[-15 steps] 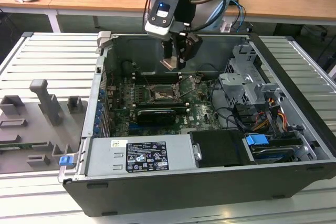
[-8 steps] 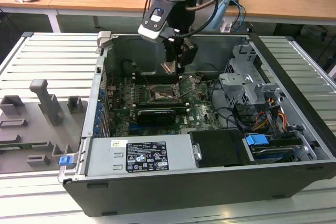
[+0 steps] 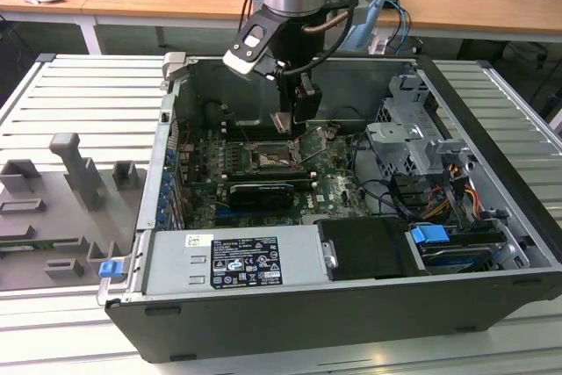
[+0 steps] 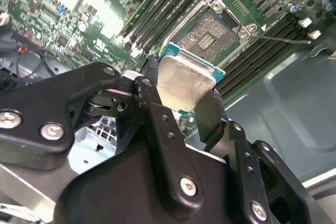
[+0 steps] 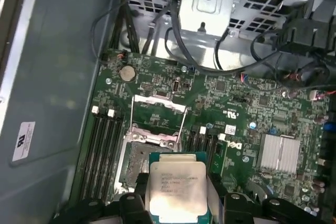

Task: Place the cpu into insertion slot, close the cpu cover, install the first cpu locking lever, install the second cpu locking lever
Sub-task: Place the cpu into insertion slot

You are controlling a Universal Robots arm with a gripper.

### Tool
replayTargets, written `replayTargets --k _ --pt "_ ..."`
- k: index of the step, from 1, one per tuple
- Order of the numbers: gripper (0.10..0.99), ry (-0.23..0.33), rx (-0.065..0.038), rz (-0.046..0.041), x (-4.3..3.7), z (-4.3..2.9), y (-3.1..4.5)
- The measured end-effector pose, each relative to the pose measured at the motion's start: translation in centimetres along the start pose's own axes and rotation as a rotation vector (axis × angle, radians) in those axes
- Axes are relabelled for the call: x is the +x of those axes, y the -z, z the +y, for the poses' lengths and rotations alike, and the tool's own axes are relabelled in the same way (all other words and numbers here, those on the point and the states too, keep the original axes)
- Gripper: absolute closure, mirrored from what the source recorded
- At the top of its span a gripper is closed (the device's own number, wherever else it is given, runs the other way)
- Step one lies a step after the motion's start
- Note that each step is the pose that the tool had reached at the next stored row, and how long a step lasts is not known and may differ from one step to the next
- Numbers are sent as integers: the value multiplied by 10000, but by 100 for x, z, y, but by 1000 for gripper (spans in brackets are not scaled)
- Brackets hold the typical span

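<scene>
My gripper (image 3: 284,120) is shut on the cpu (image 3: 283,122), a small square chip with a pale metal face. It hangs a little above the open insertion slot (image 3: 268,162) in the motherboard. Both wrist views show the cpu (image 4: 184,85) (image 5: 177,187) clamped between two black fingers (image 4: 149,93) (image 5: 220,203). Beyond it lies the slot (image 4: 207,32) (image 5: 137,162) with its bare contact field. The cpu cover (image 5: 157,114) (image 3: 314,140), a thin metal frame, is swung open away from the slot. A thin wire lever (image 4: 283,39) sticks out beside the slot.
The motherboard (image 3: 329,186) lies inside an open computer case (image 3: 290,331). Memory slots (image 5: 102,140) flank the socket, and a black card (image 3: 262,192) sits in front of it. A drive cage with cables (image 3: 413,151) fills the exterior view's right. A grey fixture (image 3: 75,173) stands outside the case.
</scene>
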State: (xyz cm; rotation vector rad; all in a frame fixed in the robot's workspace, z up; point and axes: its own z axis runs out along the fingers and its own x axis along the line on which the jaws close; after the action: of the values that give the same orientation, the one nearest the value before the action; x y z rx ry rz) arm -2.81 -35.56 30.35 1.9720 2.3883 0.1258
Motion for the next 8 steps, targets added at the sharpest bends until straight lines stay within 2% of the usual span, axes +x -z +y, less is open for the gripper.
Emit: replayTargets --k 2,5,8 --pt "561 -26 -6 -2 4 -24 -47" --pt "561 -41 -106 -24 22 -117 -97" --pt "561 -375 -115 -56 25 -124 -140"
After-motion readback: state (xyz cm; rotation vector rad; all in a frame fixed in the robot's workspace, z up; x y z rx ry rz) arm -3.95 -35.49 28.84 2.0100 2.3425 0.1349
